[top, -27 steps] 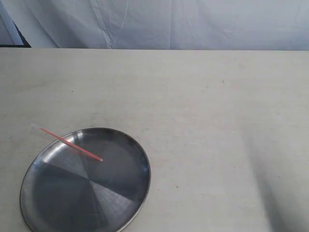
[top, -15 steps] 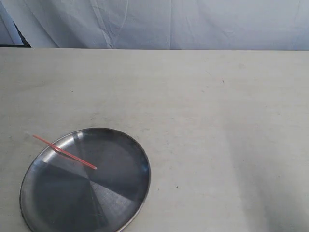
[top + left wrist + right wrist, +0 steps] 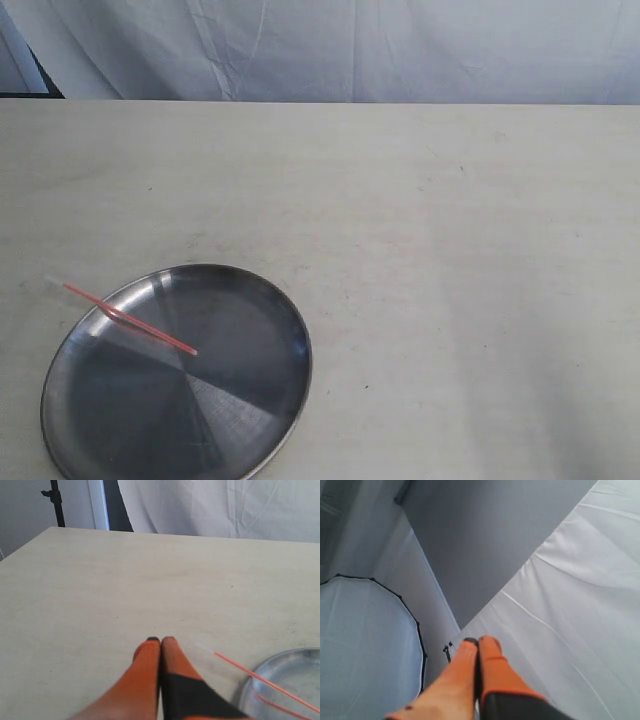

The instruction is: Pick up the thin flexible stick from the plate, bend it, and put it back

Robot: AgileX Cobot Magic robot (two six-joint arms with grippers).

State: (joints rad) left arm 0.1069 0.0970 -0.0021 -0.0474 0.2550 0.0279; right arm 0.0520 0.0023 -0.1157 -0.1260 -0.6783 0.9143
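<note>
The shiny steel plate [image 3: 240, 420] lies at the front left of the table. The thin red-orange stick [image 3: 130, 320] rests across its upper left rim, straight, its pale end [image 3: 52, 281] sticking out over the table. In the left wrist view the stick [image 3: 260, 676] and the plate's rim [image 3: 250, 682] show just beside my left gripper [image 3: 160, 640], which is shut and empty above the bare table. My right gripper [image 3: 479, 641] is shut too, empty, and points up at the white backdrop. Neither gripper appears in the exterior view.
The pale wooden table [image 3: 420, 230] stretches wide around the plate. A white cloth backdrop [image 3: 350, 50] hangs behind the far edge. A dark stand [image 3: 56, 502] rises past the table's far corner.
The stick has slid and settled lower on the plate, its free end dropping toward the table. A shadow at the right of the table has softened and shifted left.
</note>
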